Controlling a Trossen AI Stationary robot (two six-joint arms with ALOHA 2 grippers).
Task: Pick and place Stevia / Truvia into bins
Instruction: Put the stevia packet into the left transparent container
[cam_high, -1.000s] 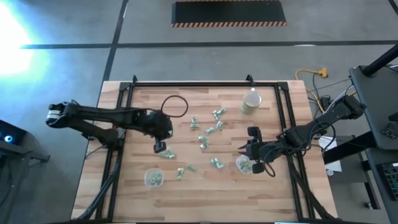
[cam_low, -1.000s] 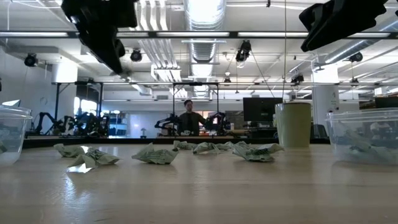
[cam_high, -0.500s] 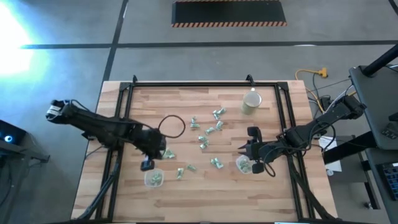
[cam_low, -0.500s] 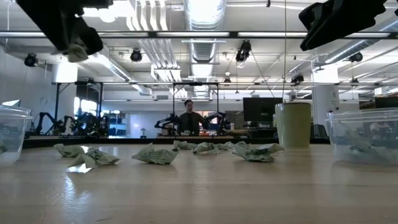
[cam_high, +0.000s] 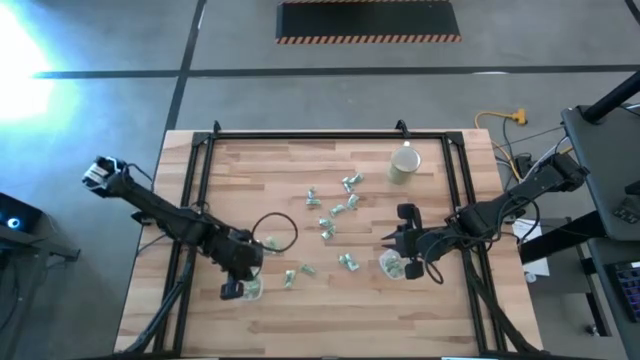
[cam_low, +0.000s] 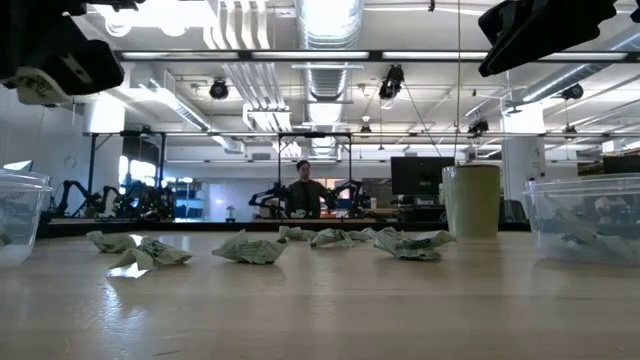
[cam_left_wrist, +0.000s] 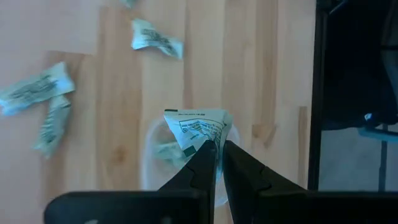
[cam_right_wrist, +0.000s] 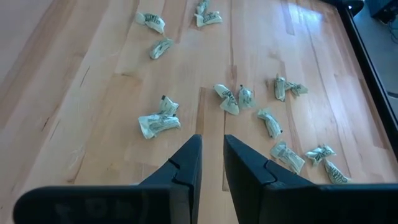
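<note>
High view: beige cup (cam_high: 404, 165) apparently apart from scattered sachets (cam_high: 333, 212).

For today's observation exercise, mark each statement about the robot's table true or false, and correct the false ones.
1. The left gripper holds a sachet above the left tub. True.
2. The right gripper is over the beige cup. False: it is by the right tub.
3. Loose sachets lie mid-table. True.
4. Both tubs are empty. False: each holds sachets.
</note>
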